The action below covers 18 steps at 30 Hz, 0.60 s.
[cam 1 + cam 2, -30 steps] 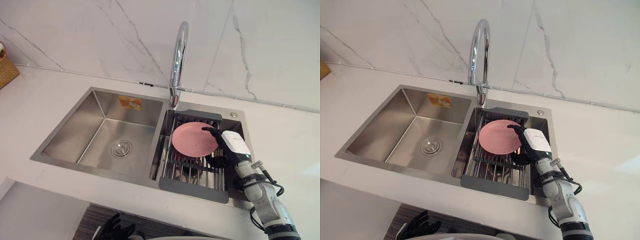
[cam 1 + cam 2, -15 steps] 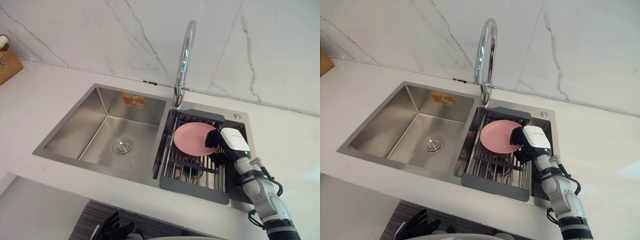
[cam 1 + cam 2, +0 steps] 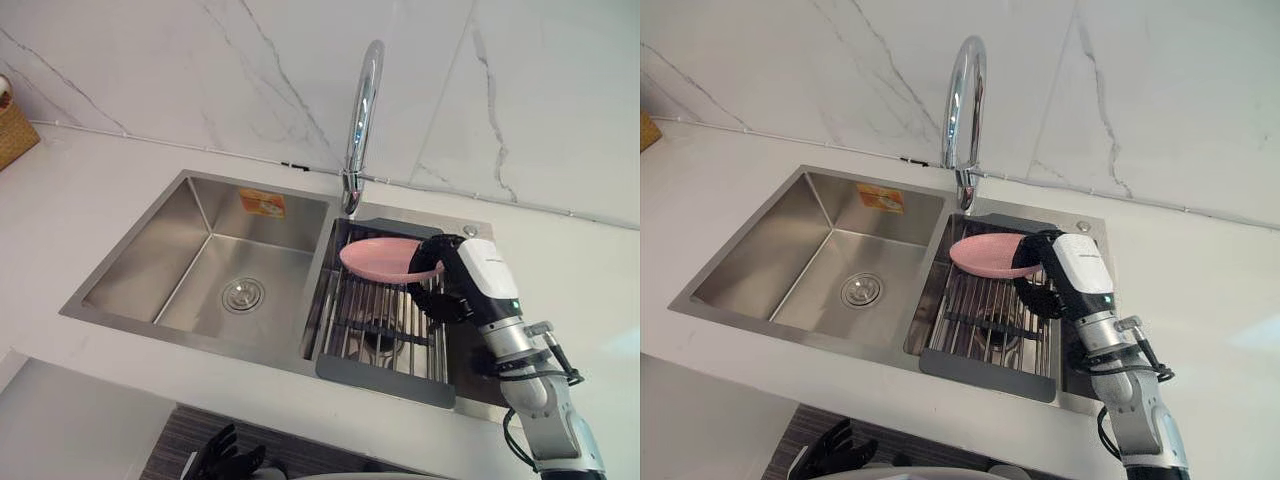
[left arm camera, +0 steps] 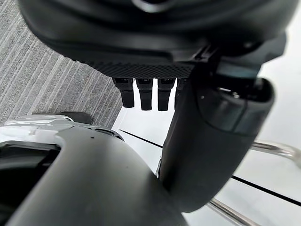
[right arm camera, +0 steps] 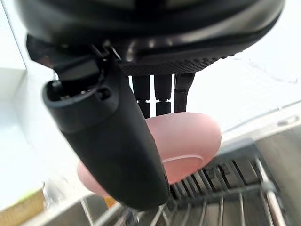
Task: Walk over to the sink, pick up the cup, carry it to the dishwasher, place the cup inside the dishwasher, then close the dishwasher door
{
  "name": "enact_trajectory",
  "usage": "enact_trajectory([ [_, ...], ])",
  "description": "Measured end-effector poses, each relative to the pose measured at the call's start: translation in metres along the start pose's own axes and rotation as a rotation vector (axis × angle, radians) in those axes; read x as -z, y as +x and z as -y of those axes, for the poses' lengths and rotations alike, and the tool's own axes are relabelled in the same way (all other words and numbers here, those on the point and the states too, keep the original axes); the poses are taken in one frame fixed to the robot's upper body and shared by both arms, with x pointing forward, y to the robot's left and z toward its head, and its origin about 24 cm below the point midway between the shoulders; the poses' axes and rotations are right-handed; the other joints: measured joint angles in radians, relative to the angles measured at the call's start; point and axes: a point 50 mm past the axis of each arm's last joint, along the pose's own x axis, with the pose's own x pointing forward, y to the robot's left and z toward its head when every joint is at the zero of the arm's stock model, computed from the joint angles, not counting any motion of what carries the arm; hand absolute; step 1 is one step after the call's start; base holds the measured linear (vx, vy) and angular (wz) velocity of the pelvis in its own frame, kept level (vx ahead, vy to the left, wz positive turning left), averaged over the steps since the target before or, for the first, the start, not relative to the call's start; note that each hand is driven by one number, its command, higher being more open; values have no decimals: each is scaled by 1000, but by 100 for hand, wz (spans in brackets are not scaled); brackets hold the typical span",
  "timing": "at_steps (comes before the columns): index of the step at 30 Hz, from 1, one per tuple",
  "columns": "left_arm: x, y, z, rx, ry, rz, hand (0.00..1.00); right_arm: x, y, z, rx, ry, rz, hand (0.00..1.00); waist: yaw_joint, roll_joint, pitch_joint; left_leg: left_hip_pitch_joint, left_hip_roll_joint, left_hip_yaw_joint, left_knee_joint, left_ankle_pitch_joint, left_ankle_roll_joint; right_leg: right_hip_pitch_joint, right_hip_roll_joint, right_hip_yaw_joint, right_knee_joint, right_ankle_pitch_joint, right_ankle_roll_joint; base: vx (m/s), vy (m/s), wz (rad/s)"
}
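Right wrist view — right hand (image 5: 109,134) grips pink plate (image 5: 190,141), over rack (image 3: 385,377)

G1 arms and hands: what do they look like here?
Right hand: dark fingers and a thick smooth thumb, with a white rectangular cover on its back bearing a small green dot. Right forearm: silver-grey, jointed. Left hand, at the eye views' bottom edge: the same dark fingers, with a textured black strip at their base.
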Motion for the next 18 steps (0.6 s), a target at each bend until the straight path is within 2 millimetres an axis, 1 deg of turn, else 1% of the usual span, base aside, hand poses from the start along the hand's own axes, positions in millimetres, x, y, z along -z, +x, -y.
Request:
enact_trajectory([
  [1,1,-1,0,-5,-7,2,90,-2,-2,4,28,3,-2,30,-4,1,0,-13,5,0,34,-18,-2,-1,4,4,3,-1,-2,-19,-2,-12],
  [2,3,-2,1,-10,-20,10,90,-5,-3,7,49,9,0,30,-5,6,3,-36,24,6,104,-56,-6,-6,15,19,13,-6,-7,-27,-11,-21],
  [3,3,-3,2,-11,-27,16,90,-7,-3,8,58,13,6,30,-5,11,5,-48,38,10,148,-80,-8,-8,25,28,22,-10,-9,-32,-20,-42],
  [5,4,-4,7,-24,-73,39,90,-16,-2,14,83,6,49,30,3,35,8,-79,89,-4,286,-161,-13,-21,65,81,54,-22,-14,-36,-1,-68],
  [7,3,-4,7,-25,-75,45,90,-23,-1,18,112,5,92,30,-1,41,9,-88,93,-48,311,-178,-18,-44,79,115,84,-22,-14,-42,16,-60],
  [9,4,-3,8,-14,-71,42,90,-27,-1,20,159,6,112,30,-20,40,9,-95,79,-44,304,-176,-15,-77,70,134,114,-22,-12,-91,36,-31],
  [10,4,-3,8,-11,-70,41,90,-26,-1,21,167,6,110,30,-22,40,9,-95,75,-44,303,-174,-13,-83,66,137,121,-23,-10,-93,39,-9],
  [12,3,-3,9,0,-69,43,90,-25,-2,22,195,10,97,30,-25,35,13,-95,56,-44,301,-168,-2,-102,51,148,141,-23,-2,-121,61,-11],
  [14,0,-1,10,6,-70,50,90,-26,-2,20,217,25,83,30,-13,31,16,-95,47,-25,300,-166,3,-121,45,165,151,-15,11,-130,63,-37],
  [15,0,-1,9,1,-73,51,90,-28,-1,17,223,22,80,30,-10,22,20,-90,48,3,306,-167,10,-125,37,160,141,-23,-3,-120,60,-51],
  [16,-1,0,9,-1,-76,49,90,-29,-1,16,224,21,80,30,-10,23,20,-85,51,19,305,-165,14,-128,25,127,140,-27,-21,-117,75,-60],
  [17,0,0,10,-2,-78,40,90,-29,-1,16,225,23,81,30,-10,27,22,-77,60,46,297,-161,21,-131,12,78,141,-38,-84,-90,71,-53],
  [18,2,-1,11,-3,-85,33,90,-29,-1,15,226,23,82,30,-10,32,24,-68,70,64,285,-158,23,-131,6,52,140,-49,-108,-128,34,-105],
])
